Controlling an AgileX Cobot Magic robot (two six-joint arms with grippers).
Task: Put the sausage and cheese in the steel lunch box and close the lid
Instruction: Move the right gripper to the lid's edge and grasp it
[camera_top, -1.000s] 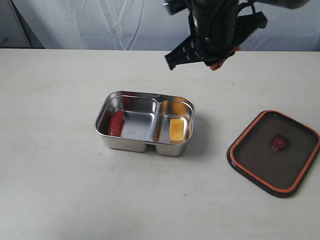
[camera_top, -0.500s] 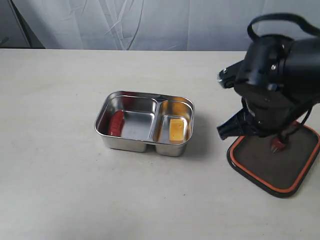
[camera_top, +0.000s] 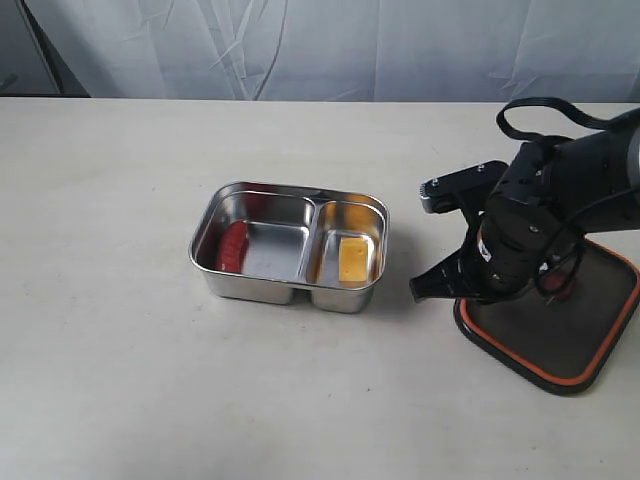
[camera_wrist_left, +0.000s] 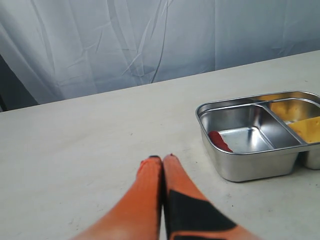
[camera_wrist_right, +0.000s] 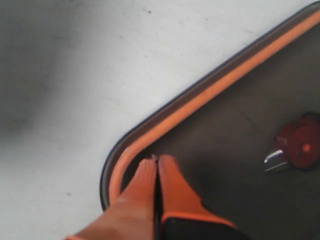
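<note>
Well, the shiny rectangular steel lunch box (camera_top: 256, 288) with rounded corners sits open near the middle of the pale tabletop (camera_top: 110, 360). Its left, larger compartment holds the small glossy red toy sausage (camera_top: 232, 247), lying against the left wall. Its right, narrower compartment holds the yellow-orange toy cheese (camera_top: 352, 258), flat on the floor. Each piece has its own section, with the divider between them.

Off to the right, apart from the box, the dark smoky translucent lid (camera_top: 560, 350) lies flat on the tabletop. Its orange seal faces up and a small red-orange valve (camera_wrist_right: 300, 148) sits at its middle. The black right arm (camera_top: 530, 230) is bent low over the lid's left part, hiding some of it. Seen from its wrist, the right hand (camera_wrist_right: 157, 160) is clenched, its two orange fingers pressed together with nothing between them. The tips are over the lid's dark inner face, just inside the orange seal at a rounded corner. Whether they touch the lid I cannot tell.

The left hand (camera_wrist_left: 161, 159) is clenched as well and empty, its orange fingers shut tight. It is above bare tabletop off the box's sausage end, apart from it, with the white curtain (camera_top: 300, 50) hanging at the far side.
</note>
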